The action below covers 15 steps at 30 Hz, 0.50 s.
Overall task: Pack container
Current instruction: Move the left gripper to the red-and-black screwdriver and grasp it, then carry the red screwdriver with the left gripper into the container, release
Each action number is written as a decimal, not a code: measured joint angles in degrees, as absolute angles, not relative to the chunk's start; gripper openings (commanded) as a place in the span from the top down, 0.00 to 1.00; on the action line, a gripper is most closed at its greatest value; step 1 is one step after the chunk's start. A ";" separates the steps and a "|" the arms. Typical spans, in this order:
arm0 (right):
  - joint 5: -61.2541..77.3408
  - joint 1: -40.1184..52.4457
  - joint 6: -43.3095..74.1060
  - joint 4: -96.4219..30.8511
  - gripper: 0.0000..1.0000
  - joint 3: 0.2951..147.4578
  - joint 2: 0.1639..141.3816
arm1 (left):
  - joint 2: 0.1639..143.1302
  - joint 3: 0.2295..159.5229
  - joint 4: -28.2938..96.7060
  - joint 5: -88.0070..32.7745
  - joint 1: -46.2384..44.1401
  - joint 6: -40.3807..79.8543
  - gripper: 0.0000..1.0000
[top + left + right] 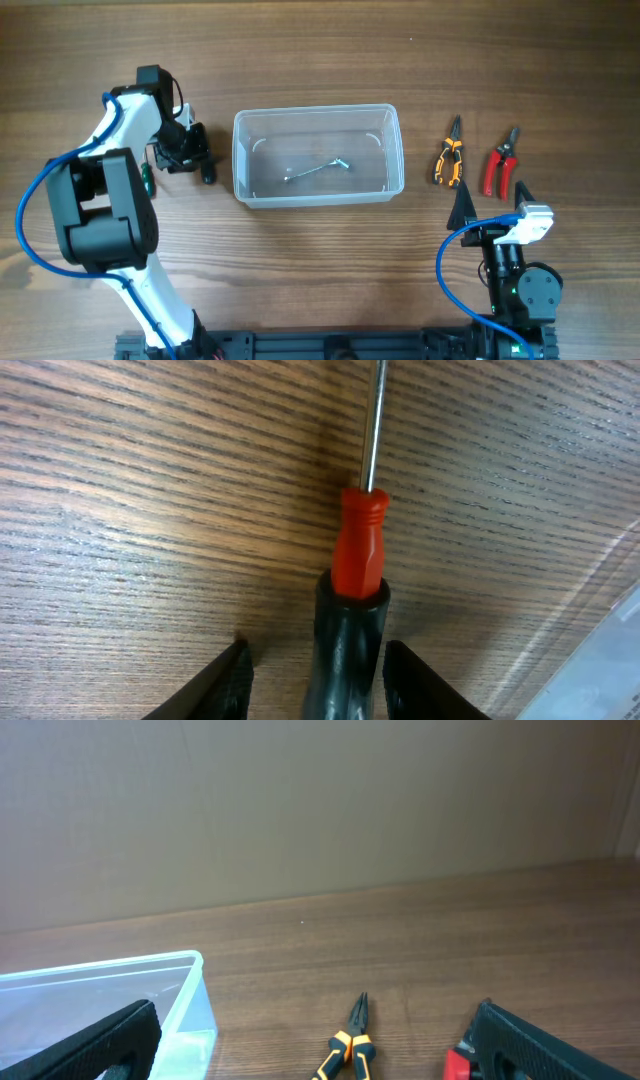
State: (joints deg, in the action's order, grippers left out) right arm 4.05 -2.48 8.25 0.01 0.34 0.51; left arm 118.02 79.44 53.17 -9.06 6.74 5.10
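The clear plastic container (242,150) stands mid-table and holds a small silver hex key (318,168). Its edge shows in the left wrist view (612,660) and the right wrist view (185,982). My left gripper (185,150) is low over the table just left of the container. In the left wrist view it (315,652) is open, its fingers on either side of the black part of a red-and-black screwdriver (360,545) lying on the wood. A gap shows beside the left finger. My right gripper (493,203) (315,1010) is open and empty, in front of the pliers.
Orange-and-black needle-nose pliers (449,160) (347,1048) and red-handled cutters (500,165) (457,1065) lie right of the container. The left arm's body (100,205) covers the left front of the table. A brown wall stands behind the table.
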 measured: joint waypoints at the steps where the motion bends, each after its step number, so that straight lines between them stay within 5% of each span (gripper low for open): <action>1: 4.05 -2.48 8.25 0.01 0.00 0.34 0.51 | 117.84 79.20 52.90 -9.06 6.74 5.13 0.58; 4: 4.05 -2.48 8.25 0.01 0.00 0.34 0.51 | 117.80 79.11 52.82 -8.88 6.74 5.34 0.71; 15: 4.05 -2.48 8.25 0.01 0.00 0.34 0.51 | 117.80 78.94 52.14 -7.73 5.63 5.06 0.88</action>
